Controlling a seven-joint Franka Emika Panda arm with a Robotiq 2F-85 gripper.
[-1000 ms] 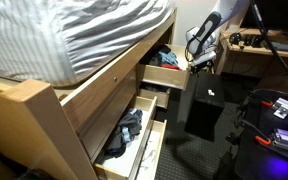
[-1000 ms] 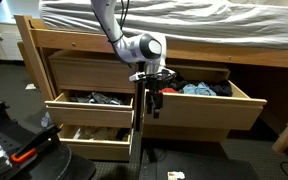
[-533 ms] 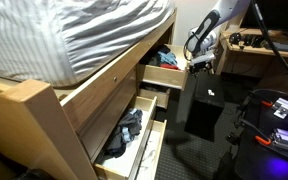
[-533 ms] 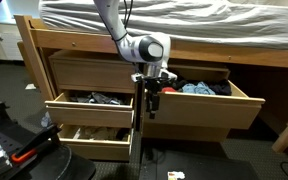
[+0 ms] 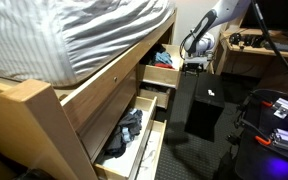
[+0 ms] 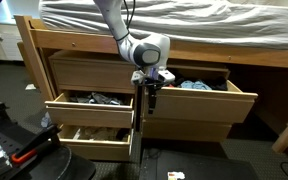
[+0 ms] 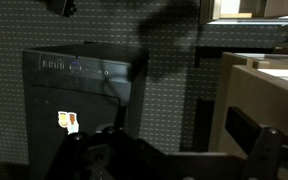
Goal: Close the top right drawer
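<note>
The top right drawer (image 6: 199, 103) is a shallow light-wood drawer with a plain front, partly open, with blue and dark clothing (image 6: 194, 86) inside. It also shows in an exterior view (image 5: 162, 76) and at the right edge of the wrist view (image 7: 269, 95). My gripper (image 6: 151, 92) is against the left end of the drawer front, and it appears beside the drawer in an exterior view (image 5: 194, 65). In the wrist view the fingers (image 7: 174, 150) stand apart with nothing between them.
A black computer tower (image 5: 199, 105) stands on the floor right by the drawer and gripper, also in the wrist view (image 7: 79, 100). Two left drawers (image 6: 89, 108) are open with clothes. Red and black equipment (image 5: 274, 110) lies on a black table. A striped mattress (image 5: 84, 35) is above.
The gripper has moved toward the bed frame, and the top right drawer has slid partway in with it.
</note>
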